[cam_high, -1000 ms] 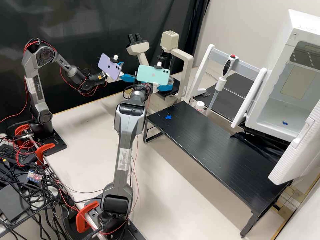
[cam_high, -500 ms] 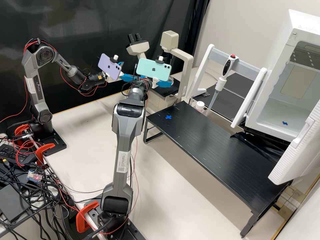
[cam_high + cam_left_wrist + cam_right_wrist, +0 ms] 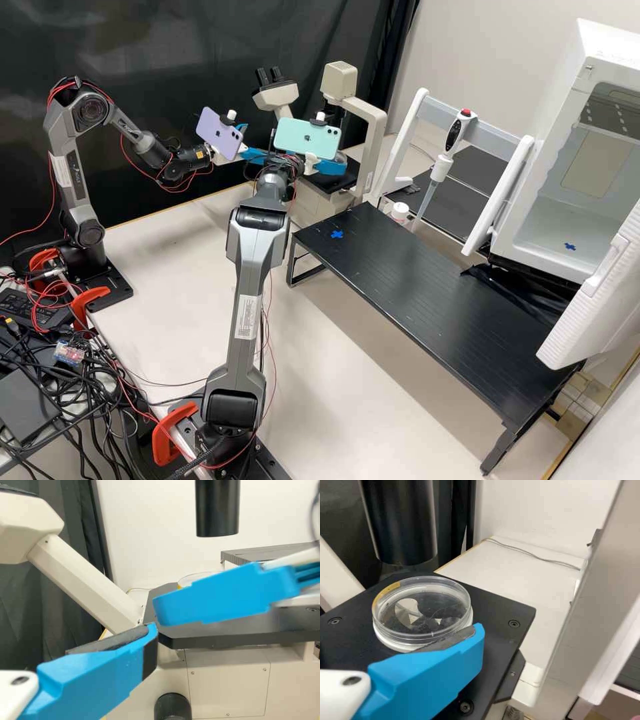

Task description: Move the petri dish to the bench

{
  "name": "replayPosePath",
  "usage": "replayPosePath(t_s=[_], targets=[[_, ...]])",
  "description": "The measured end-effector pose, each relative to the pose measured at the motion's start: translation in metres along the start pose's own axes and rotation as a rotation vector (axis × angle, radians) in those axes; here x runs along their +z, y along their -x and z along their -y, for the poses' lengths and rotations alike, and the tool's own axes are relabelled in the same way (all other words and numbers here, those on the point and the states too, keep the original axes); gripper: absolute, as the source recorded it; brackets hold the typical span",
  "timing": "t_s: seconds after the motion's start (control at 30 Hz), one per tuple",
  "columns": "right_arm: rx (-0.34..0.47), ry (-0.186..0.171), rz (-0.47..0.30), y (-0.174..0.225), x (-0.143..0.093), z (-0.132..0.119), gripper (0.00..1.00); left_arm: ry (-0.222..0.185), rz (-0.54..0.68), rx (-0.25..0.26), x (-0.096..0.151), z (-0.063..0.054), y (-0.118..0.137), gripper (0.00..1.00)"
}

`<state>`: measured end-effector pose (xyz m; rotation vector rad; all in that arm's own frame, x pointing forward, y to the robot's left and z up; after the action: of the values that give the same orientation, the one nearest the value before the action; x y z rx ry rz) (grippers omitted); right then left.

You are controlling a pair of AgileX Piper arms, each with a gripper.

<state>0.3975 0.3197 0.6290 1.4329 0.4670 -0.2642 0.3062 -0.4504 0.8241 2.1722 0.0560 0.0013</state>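
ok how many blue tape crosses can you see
2: a blue cross on the black bench, at its end near the microscope, and another cross inside the open white cabinet. More may be hidden.

A petri dish (image 3: 422, 639) sits on the microscope's (image 3: 375, 137) stage (image 3: 505, 607) near the table's (image 3: 180, 267) far edge, a platform (image 3: 427, 287) rightward, a pipette (image 3: 441, 169) behind it, a cabinet (image 3: 557, 107) farther right.
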Motion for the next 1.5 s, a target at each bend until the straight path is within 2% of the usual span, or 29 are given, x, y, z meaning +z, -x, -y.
replayPosePath(t_s=[0.03,0.2,0.3,1.43,1.47,1.5], targets=[[-0.001,0.007,0.006,-0.003,0.002,0.001,1.00,0.000,0.000,0.000,0.000,0.000,0.000,1.00],[0.004,-0.010,0.015,-0.013,0.005,0.003,1.00,0.000,0.000,0.000,0.000,0.000,0.000,1.00],[0.006,0.004,0.013,-0.016,0.005,0.004,1.00,0.000,0.000,0.000,0.000,0.000,0.000,1.00],[-0.015,0.009,0.047,-0.035,0.022,0.022,1.00,0.000,0.000,0.000,0.000,0.000,0.000,1.00],[-0.016,0.005,0.049,-0.036,0.022,0.023,0.00,0.000,0.000,0.000,0.000,0.000,0.000,1.00],[-0.018,0.000,0.050,-0.036,0.023,0.024,0.00,0.000,0.000,0.000,0.000,0.000,0.000,1.00]])
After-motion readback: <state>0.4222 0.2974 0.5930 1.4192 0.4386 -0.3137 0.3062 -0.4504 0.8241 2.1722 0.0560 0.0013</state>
